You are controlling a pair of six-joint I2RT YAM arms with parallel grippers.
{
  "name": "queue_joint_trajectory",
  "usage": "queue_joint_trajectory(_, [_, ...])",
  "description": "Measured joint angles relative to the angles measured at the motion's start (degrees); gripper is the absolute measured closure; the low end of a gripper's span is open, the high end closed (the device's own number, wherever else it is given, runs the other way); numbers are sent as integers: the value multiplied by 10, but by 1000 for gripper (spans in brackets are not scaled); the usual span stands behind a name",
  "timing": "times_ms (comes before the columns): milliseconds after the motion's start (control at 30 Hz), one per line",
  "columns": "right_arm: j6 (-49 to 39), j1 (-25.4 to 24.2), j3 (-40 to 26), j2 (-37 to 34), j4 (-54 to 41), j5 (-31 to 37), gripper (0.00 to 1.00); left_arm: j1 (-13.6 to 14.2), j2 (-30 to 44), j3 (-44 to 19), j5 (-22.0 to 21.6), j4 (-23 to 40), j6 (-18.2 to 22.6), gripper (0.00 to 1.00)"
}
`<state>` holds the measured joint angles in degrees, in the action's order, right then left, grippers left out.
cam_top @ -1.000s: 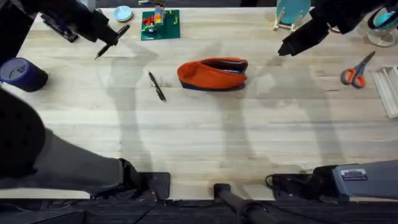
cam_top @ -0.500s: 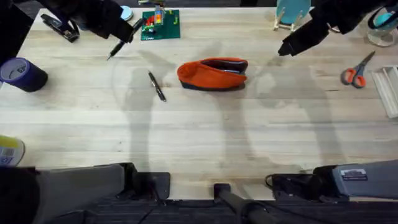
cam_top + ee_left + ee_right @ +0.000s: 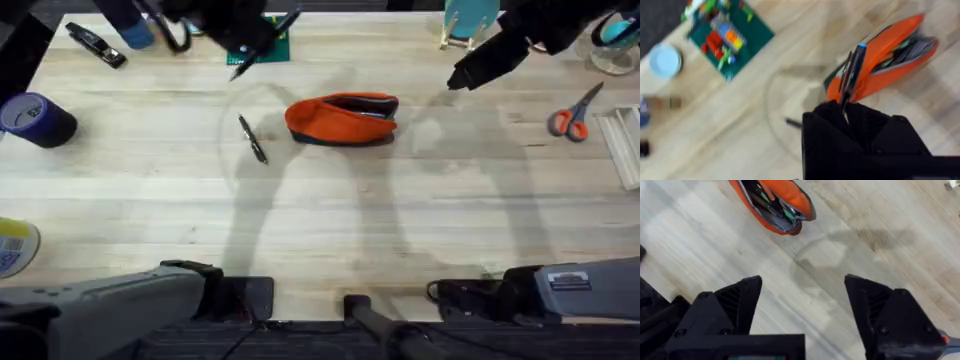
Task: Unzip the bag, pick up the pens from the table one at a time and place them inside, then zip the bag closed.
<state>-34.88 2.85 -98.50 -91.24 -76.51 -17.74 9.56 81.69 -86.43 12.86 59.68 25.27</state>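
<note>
Carried pen, left arm: held above the far side of the table, short of the open bag.

Left gripper [image 3: 846,107] is clenched on one pen [image 3: 262,37], which juts out past the fingers, its tip aimed toward the bag [image 3: 343,118]. The bag lies near the middle of the table [image 3: 330,220], nearer the far edge than the near one, long axis running left to right, zipper mouth gaping upward. From the held pen the bag lies to the right and toward the near edge. Neither arm is plainly the nearer one for the drop. A second pen [image 3: 252,138] rests on the table just left of the bag, apart from it. Right gripper [image 3: 802,300] hangs with jaws spread and nothing in them, toward the far right corner beyond the bag.
</note>
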Motion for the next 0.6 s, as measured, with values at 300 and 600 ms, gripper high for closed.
queue_joint_trajectory(300, [0, 0, 0, 0, 0, 0, 5, 54, 0, 13, 42, -52, 45, 959])
queue_joint_trajectory(600, [0, 0, 0, 0, 0, 0, 5, 108, 0, 39, 68, -66, 159, 959])
